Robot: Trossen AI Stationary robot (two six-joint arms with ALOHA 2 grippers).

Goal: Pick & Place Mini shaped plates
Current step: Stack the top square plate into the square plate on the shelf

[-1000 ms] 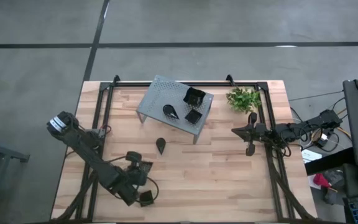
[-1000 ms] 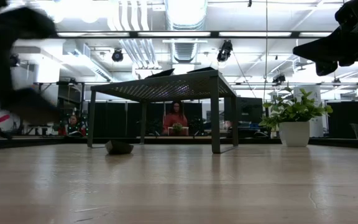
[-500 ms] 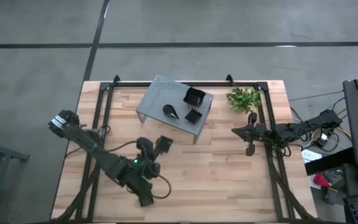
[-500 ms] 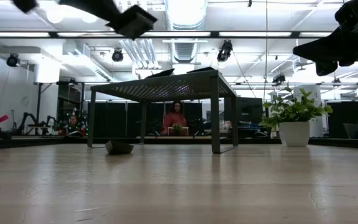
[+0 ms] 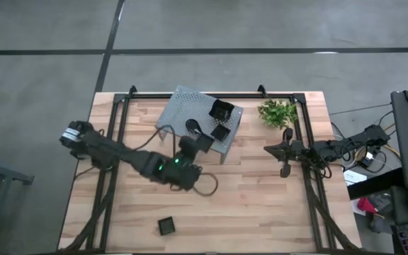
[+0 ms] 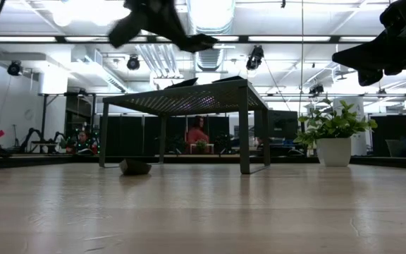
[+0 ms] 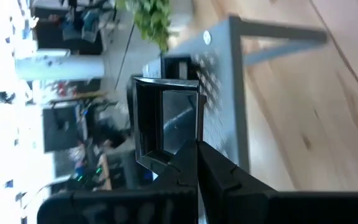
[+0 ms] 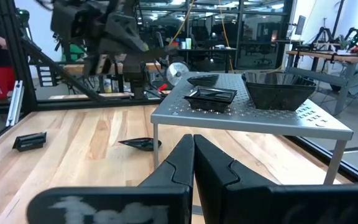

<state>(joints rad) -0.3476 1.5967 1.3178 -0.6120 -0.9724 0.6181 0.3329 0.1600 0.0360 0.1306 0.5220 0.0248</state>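
Observation:
My left gripper [image 5: 195, 146] hangs over the near edge of the grey perforated shelf [image 5: 183, 106], shut on a small black square plate [image 7: 166, 121]. The low view shows this plate [image 6: 192, 42] above the shelf top. On the shelf lie a larger square plate [image 5: 222, 110], a small square one [image 5: 219, 132] and a teardrop one [image 5: 193, 126]. Another teardrop plate [image 6: 134, 167] lies on the table in front of the shelf. One more square plate [image 5: 166, 226] sits by the near edge. My right gripper [image 8: 193, 142] waits shut at the table's right side. My left gripper pinches the square plate by one side of its raised rim [image 7: 180, 160] between its two fingers. The fingers slant down toward the shelf from the table's near left. The plate is lifted clear, tilted on edge, above the shelf's near edge.
A small green plant in a white pot [image 5: 277, 112] stands to the right of the shelf, close to the right arm. Black frame rails [image 5: 310, 184] run along the table's sides. Bare wood lies between the shelf and the near edge.
My left gripper has swung from the near left part of the table toward the shelf, rising and rolling its wrist, with the square plate held throughout. The plate now hangs above the shelf's near edge. The square plate by the near edge has stayed where it was.

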